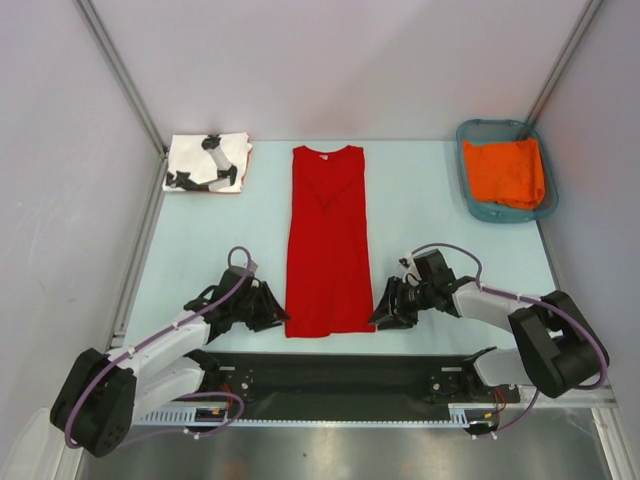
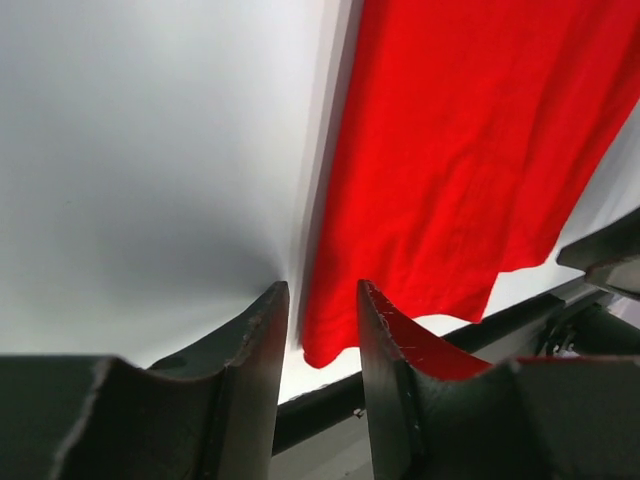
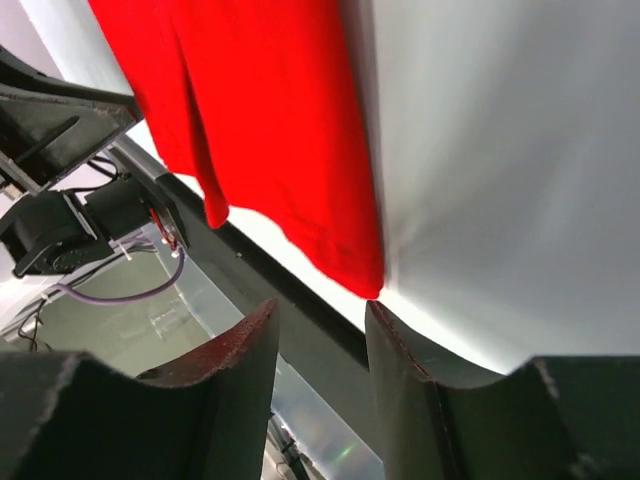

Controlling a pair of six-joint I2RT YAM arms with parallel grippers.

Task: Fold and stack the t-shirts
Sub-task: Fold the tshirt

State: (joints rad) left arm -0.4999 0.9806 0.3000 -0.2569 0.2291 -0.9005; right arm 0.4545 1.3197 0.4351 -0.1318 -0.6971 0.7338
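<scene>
**Top view.** Red tee (image 1: pixel 328 240) flat at the middle of the worktop (image 1: pixel 430 200), folded to a long narrow strip, neck at the far end, hem near the near edge. White tee (image 1: pixel 207 163) with black shapes, folded to a small packet at the far left corner, well apart from the red one. Basket (image 1: pixel 467 170) at the far right corner, orange cloth (image 1: pixel 505 172) bunched inside it.

Left pincer (image 1: pixel 268 310) low over the worktop, just beside the near left corner of the red tee, tips pointing right toward the hem. Right pincer (image 1: pixel 385 312) mirrored at the near right corner, tips pointing left. Hem stretched between the two.

**Left wrist view.** Fingers (image 2: pixel 255 345) slightly spread, with a narrow gap between them. Near left hem corner lying in that gap at the tips, not clamped. Rest of the red cloth running off to the upper right of the view across the pale surface.

**Right wrist view.** Fingers (image 3: pixel 400 350) likewise slightly spread, nothing pinched between them. Near right hem corner just beyond the gap, close to the tips; contact not clear. Red cloth running off to the upper left of the view.
</scene>
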